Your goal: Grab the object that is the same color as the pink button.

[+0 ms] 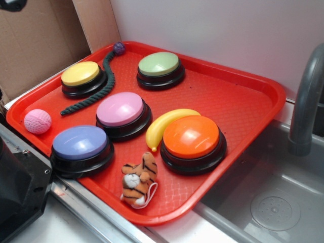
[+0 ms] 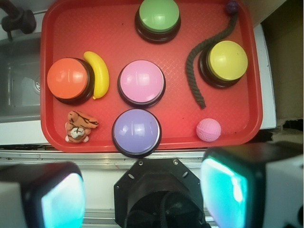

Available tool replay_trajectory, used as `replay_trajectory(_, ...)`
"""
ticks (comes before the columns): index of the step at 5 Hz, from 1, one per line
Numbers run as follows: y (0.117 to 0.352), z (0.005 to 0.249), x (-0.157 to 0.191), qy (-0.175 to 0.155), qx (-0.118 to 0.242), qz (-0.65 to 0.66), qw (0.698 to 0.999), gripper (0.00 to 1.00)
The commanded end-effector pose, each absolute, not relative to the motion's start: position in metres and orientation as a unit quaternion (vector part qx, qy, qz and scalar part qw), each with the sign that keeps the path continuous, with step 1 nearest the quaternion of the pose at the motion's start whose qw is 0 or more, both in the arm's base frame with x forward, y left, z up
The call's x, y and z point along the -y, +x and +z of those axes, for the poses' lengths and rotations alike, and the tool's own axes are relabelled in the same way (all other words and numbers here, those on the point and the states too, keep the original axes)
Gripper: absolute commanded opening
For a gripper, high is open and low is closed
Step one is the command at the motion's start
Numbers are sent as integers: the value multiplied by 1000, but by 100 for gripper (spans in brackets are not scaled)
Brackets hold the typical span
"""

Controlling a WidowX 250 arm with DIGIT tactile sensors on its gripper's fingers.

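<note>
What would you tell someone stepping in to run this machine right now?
Hand: above the tray's near edge, fingers spread, holding nothing.
Pink ball: sits alone on the red tray near a corner, beside the rope end, apart from every button.
Pink button: mid-tray, only the color reference.
Done: nothing grabbed yet.
Left: move over the ball, lower, close on it, lift.

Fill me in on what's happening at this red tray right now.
Nothing is being held yet. The gripper is open and sits back from the red tray, off its near edge. The target, a small pink ball, lies untouched near one corner, matching the pink button in the middle. The other buttons, a toy banana, a plush tiger and a dark green rope are undisturbed.
</note>
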State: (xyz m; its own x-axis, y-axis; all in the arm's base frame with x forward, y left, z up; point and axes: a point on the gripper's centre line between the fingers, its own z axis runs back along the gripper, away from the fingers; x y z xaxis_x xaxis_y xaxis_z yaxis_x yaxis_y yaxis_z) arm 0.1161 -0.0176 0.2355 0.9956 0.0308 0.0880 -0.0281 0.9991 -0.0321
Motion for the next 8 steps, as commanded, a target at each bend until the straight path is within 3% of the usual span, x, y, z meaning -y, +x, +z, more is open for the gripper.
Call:
replay_trajectory(1,116,235,18,-15,44,15,999,100)
replay_trajectory(2,129,197,-10,17,23,30,999,100)
replay_trajectory(4,141,142,-47,30,-5,5,1000,100)
replay_trajectory(5,137,116,-64,25,12,-12,1000,100)
replay_trajectory(7,136,68,-83,72,-16,5,997,100)
replay_trajectory(8,140,50,-91,82,-14,-19,996,100)
